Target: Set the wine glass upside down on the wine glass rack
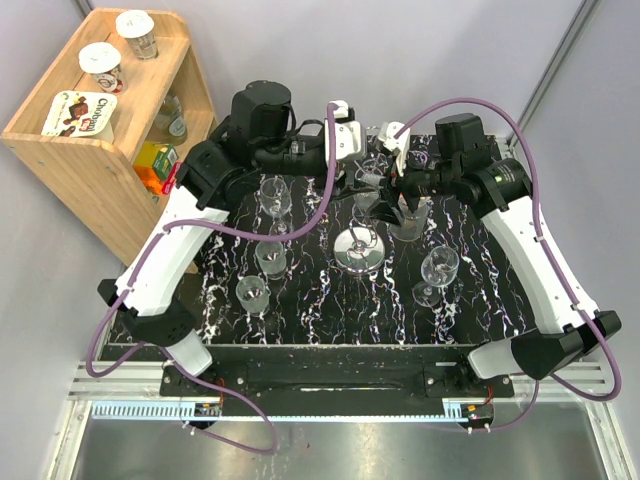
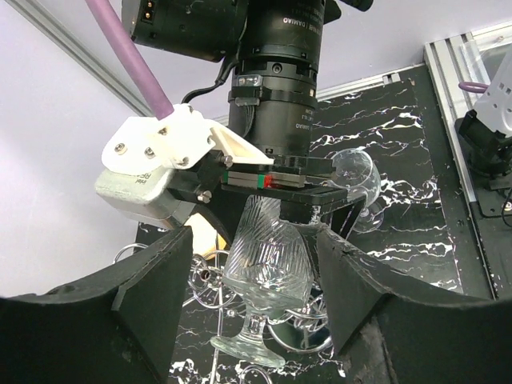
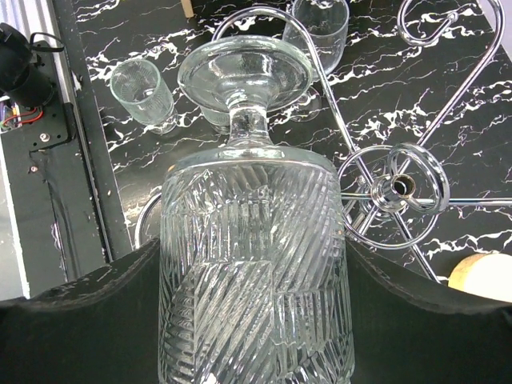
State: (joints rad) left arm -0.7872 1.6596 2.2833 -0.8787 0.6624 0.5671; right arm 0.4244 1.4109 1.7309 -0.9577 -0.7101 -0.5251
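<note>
The wine glass (image 2: 266, 268) is clamped in the right pincer (image 2: 268, 200), clearest past the parted left pincer (image 2: 253, 236).

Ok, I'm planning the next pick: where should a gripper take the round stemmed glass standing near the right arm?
Likely the bowl, approached level from the right arm's side: the stemmed glass stands upright, its stem is thin, and a bowl grip leaves the foot free for the rack.

Just beside the top of the shiny chrome wire rack (image 1: 360, 250), the right hand (image 1: 405, 200) clamps a ribbed clear wine glass (image 3: 256, 264). The left hand (image 2: 252, 248) faces it, fingers spread wide.
</note>
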